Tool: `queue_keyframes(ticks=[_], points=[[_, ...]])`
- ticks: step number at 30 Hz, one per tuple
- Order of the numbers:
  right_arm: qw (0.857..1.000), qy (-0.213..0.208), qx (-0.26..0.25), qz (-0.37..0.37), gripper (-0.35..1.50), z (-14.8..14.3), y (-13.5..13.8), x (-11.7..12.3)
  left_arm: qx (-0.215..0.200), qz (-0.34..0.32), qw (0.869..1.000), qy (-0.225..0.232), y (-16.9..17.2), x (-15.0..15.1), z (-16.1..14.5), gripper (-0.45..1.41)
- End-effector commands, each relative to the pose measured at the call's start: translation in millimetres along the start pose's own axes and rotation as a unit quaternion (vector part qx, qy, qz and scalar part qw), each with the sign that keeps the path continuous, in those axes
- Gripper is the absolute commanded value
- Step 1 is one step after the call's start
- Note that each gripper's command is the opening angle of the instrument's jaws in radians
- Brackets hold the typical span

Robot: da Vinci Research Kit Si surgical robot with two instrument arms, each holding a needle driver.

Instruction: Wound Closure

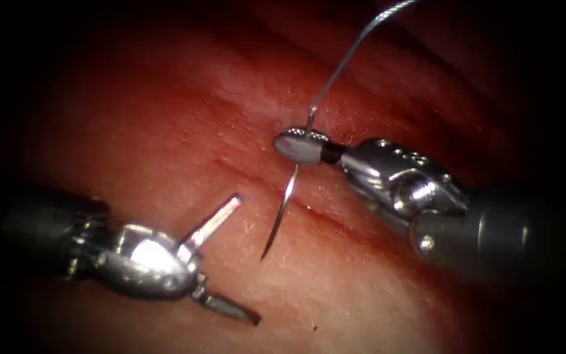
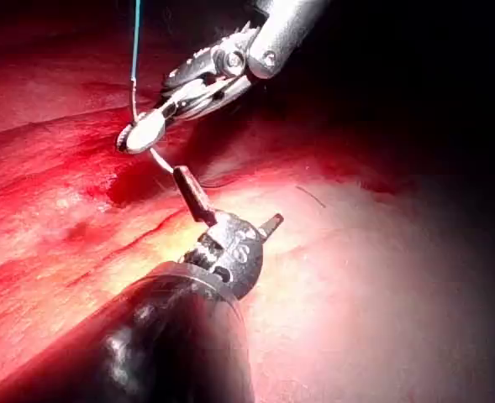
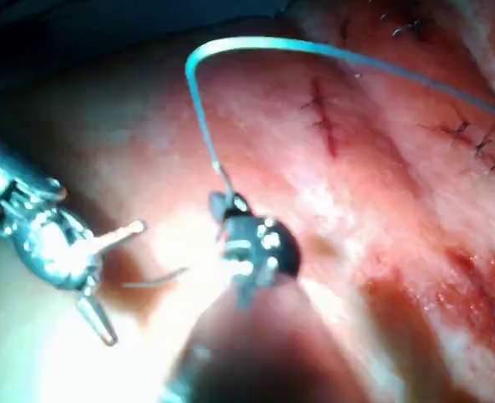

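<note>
Endoscope view: the right gripper point(image 1: 301, 145) is clamped on the needle point(image 1: 282, 211) near its thread end, and the free curve hangs down past the jaws to a bare point just over the tissue point(image 1: 185, 118). The needle is not in the tissue; its tip lies close to the cut point(image 1: 335, 216), on the cut's left side. The thread point(image 1: 355, 49) rises from the needle's swaged end and runs off upward. The left gripper point(image 1: 221, 265) stands wide apart and holds nothing, a little to the left of the needle tip.

By my judgement the needle is light, stiff and slick, likely to swivel in a loose hold, so the flat of the curve back from the point is the place to take it. The thread is limp and light; the tissue looks soft and yielding.

Left wrist view: the left gripper point(image 2: 230, 214) is splayed just under the right gripper point(image 2: 142, 134), with the needle point(image 2: 159, 158) showing as a short pale arc between them.

Right wrist view: the thread point(image 3: 201, 109) arches up in a loop from the right gripper point(image 3: 226, 206). Beyond it lie stitched cuts point(image 3: 470, 134) farther along the tissue, which the endoscope view does not take in.
</note>
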Motion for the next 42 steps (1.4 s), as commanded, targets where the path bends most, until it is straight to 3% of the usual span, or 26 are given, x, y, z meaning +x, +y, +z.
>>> queue_keyframes(ticks=[1, 6, 8, 10, 12, 15, 16, 19, 22, 27, 33, 36, 37, 42], points=[[1.0, 0.012, 0.004, -0.014, -0.35, 0.8, 0.3, -0.4, -0.004, -0.014, 1.0, 0.002, 0.2, -0.1, 0.0, 1.4], [0.996, 0.045, 0.011, -0.079, -0.35, 1.1, 1.0, 0.1, -0.018, -0.057, 0.998, 0.005, -1.4, 1.0, -1.6, 1.35], [0.993, 0.046, 0.013, -0.109, -0.35, 1.1, 1.3, 0.2, -0.015, -0.075, 0.997, 0.002, -2.3, 1.2, -2.2, 1.11], [0.989, 0.041, 0.011, -0.141, -0.35, 1.1, 1.6, 0.1, -0.01, -0.077, 0.997, -0.001, -2.9, 1.3, -2.5, 1.03], [0.985, 0.029, 0.002, -0.172, -0.35, 1.1, 1.8, -0.2, -0.001, -0.078, 0.997, -0.007, -3.4, 1.4, -2.7, 0.79], [0.974, 0.029, -0.023, -0.224, -0.35, 1.0, 2.2, -0.7, -0.001, -0.082, 0.997, -0.007, -3.7, 1.1, -2.7, 0.29], [0.963, 0.037, -0.041, -0.266, -0.35, 1.0, 2.4, -1.0, 0.009, -0.081, 0.997, -0.014, -4.0, 0.7, -2.5, -0.15], [0.952, 0.047, -0.053, -0.296, -0.35, 1.2, 2.9, -1.0, 0.026, -0.068, 0.997, -0.031, -4.4, -0.2, -2.1, -0.45], [0.95, 0.048, -0.047, -0.304, -0.35, 1.6, 3.5, -0.4, 0.017, -0.063, 0.996, -0.064, -5.1, -1.8, -1.4, -0.45], [0.941, 0.058, -0.044, -0.332, -0.35, 2.6, 4.2, -0.1, 0.022, -0.059, 0.985, -0.159, -6.2, -6.0, 0.5, -0.33], [0.907, 0.079, -0.034, -0.412, -0.35, 3.8, 5.1, 0.1, 0.03, -0.065, 0.975, -0.212, -6.2, -12.1, 2.4, -0.27], [0.881, 0.097, -0.023, -0.462, -0.35, 4.6, 5.4, 0.0, 0.026, -0.073, 0.972, -0.221, -6.0, -14.3, 2.8, -0.25], [0.865, 0.11, -0.013, -0.489, -0.35, 5.1, 5.5, 0.0, 0.026, -0.076, 0.971, -0.225, -6.0, -15.1, 2.9, -0.25], [0.847, 0.133, -0.005, -0.515, -0.35, 6.2, 5.9, 0.1, 0.021, -0.082, 0.969, -0.232, -5.9, -16.0, 3.0, -0.23]])
